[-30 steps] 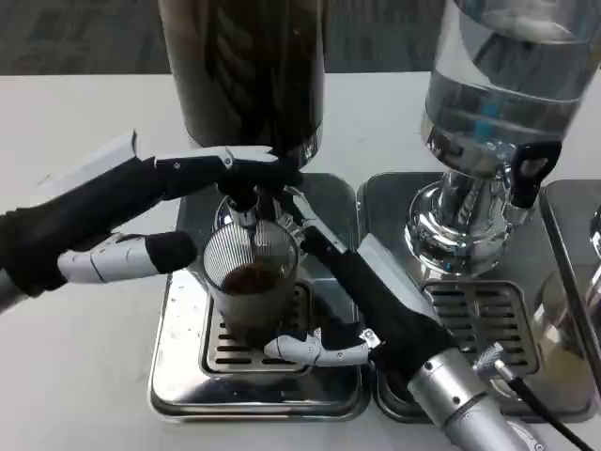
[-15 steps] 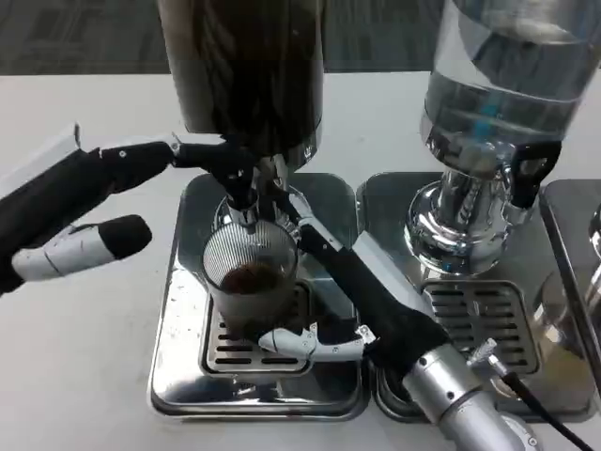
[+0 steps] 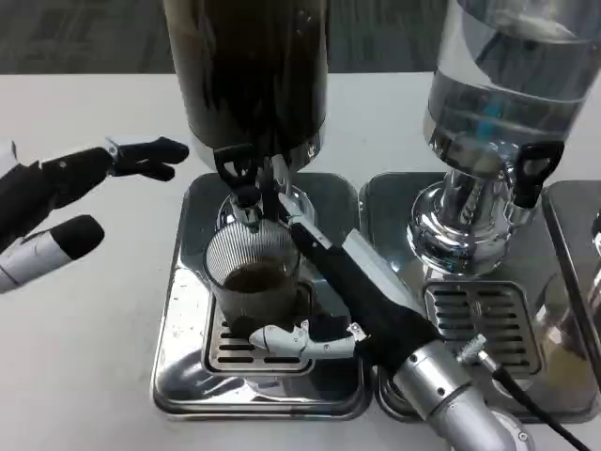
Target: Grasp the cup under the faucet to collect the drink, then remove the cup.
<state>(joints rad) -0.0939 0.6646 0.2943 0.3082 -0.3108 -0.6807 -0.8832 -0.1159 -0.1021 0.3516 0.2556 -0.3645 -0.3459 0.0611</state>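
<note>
Tabletop point(image 3: 84, 376) carrying a dark drink dispenser point(image 3: 249, 75) whose faucet point(image 3: 242, 183) sits above a ribbed cup point(image 3: 252, 282) of brown drink on the drip tray point(image 3: 188, 376). Right hand point(image 3: 347, 296) wraps the cup. Left hand point(image 3: 66, 202) hovers left, fingers apart, holding nothing.

faucet point(image 3: 246, 199) directly above cup point(image 3: 254, 282), bare table point(image 3: 84, 376) open leftward

A drinks counter: 2 dispensers point(image 3: 252, 80) on steel drip trays point(image 3: 188, 376).
</note>
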